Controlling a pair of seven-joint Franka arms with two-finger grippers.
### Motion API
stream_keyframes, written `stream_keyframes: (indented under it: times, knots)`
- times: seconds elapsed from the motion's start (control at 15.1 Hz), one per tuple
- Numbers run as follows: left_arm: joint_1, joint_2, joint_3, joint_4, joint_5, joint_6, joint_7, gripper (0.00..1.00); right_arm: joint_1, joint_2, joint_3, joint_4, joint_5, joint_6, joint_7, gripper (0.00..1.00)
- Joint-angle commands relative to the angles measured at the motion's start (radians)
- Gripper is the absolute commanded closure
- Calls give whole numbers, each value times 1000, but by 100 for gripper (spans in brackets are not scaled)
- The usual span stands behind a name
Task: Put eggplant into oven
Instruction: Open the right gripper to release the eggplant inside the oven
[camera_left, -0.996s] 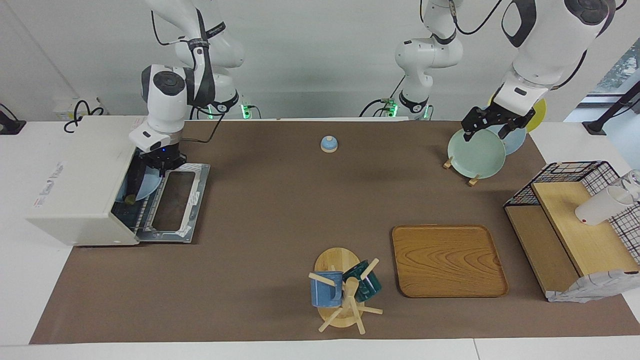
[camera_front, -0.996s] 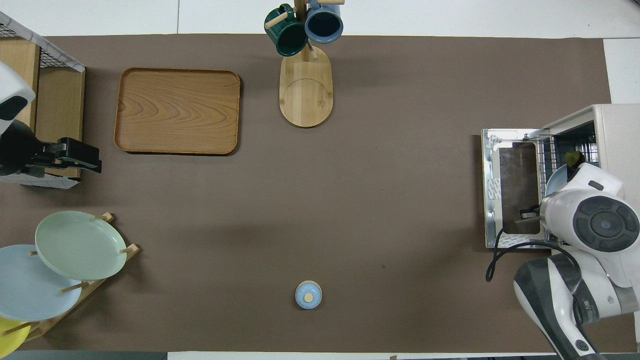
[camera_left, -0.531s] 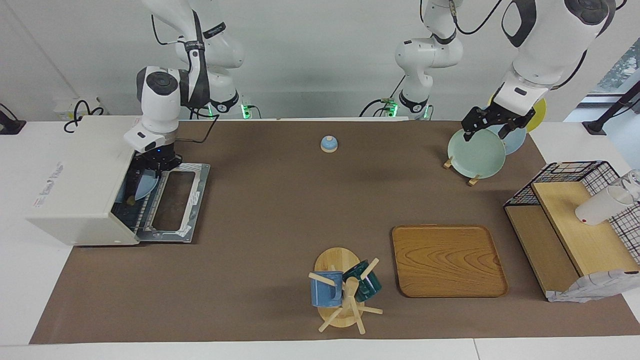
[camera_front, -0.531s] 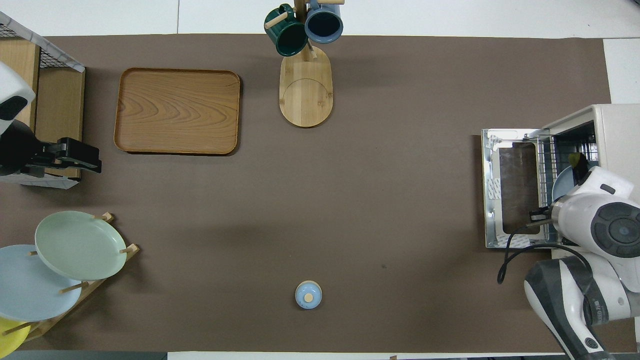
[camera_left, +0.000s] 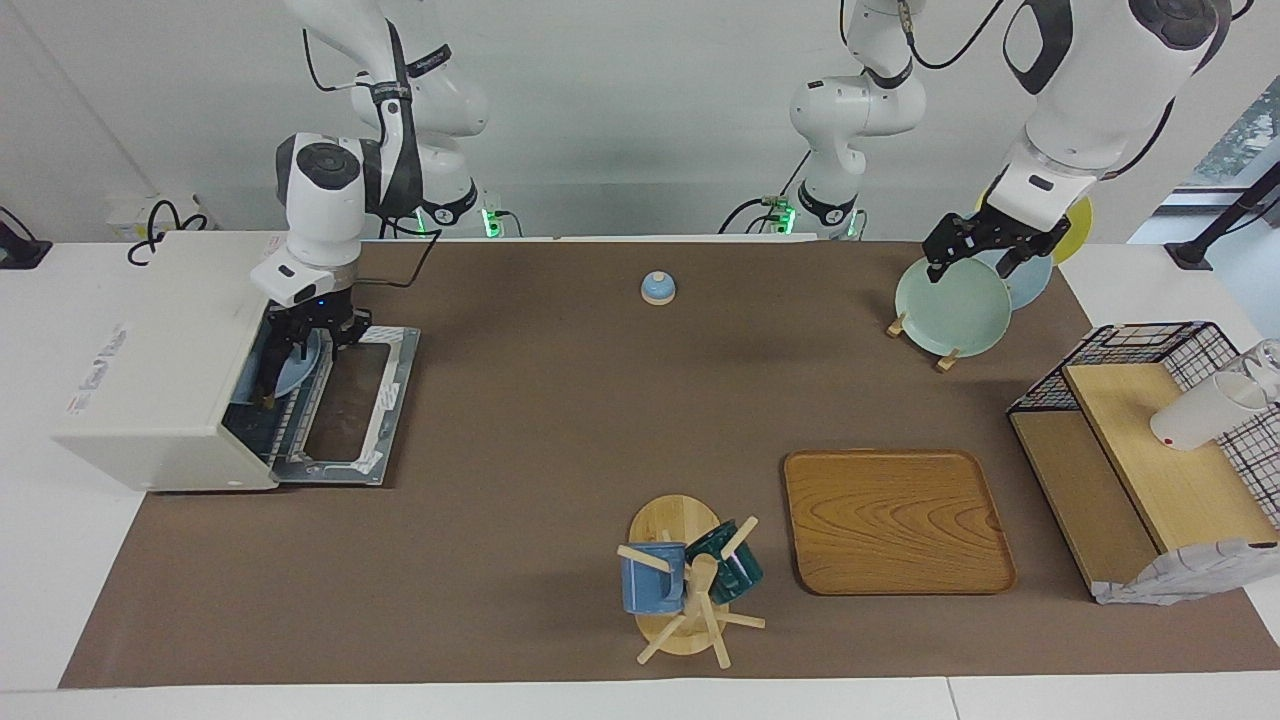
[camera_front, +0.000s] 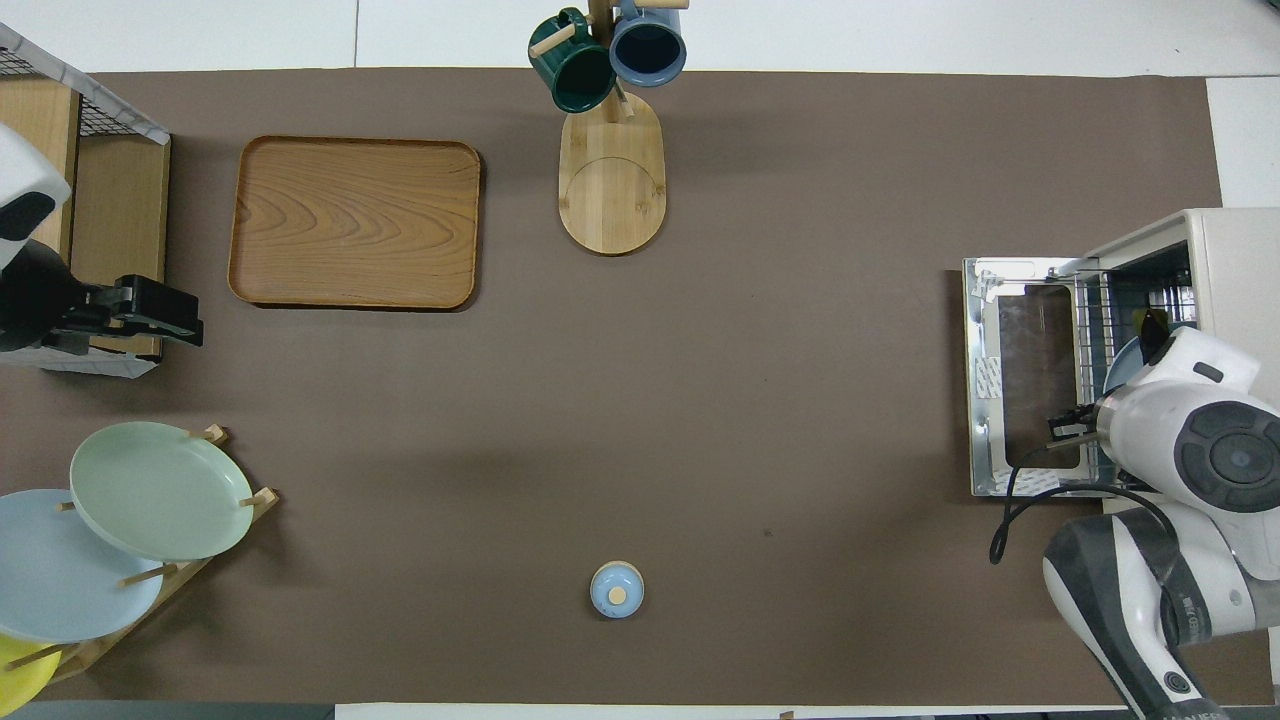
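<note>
facing: you see right gripper (camera_left: 312, 338) jaws apart at oven (camera_left: 160, 370) mouth | overhead: wrist hides it | eggplant (camera_left: 268, 372) mostly hidden | left gripper (camera_left: 985, 258) jaws apart

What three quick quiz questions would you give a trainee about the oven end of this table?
1. True or false: the oven has its door shut.
2. Where does the eggplant lie? A, on the wooden tray. B, on the light blue plate inside the oven. C, on the mug tree's base.
3. Which arm reaches to the oven's mouth?

Key: 1 false, the door is dropped open. 2 B. 3 the right arm, with the right gripper over the plate.
</note>
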Motion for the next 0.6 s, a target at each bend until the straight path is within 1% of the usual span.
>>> stream_keyframes:
  times: [0.0,0.07,0.13,0.27,0.46,0.53]
  knots:
    - [12,-12,-9,-1,13,-3,3,0,70,69,4,64,107,-25,42,77]
    - [12,-12,-9,-1,13,-3,3,0,72,102,4,62,108,13,63,94]
    - [12,-12,-9,-1,13,-3,3,0,96,139,4,58,108,43,80,100]
    - [12,-12,-9,-1,13,-3,3,0,109,190,4,53,107,97,126,100]
    - [12,-12,-9,-1,13,-3,3,0,106,196,2,0,107,163,131,100]
    - [12,-12,-9,-1,13,-3,3,0,103,215,1,-8,107,173,133,100]
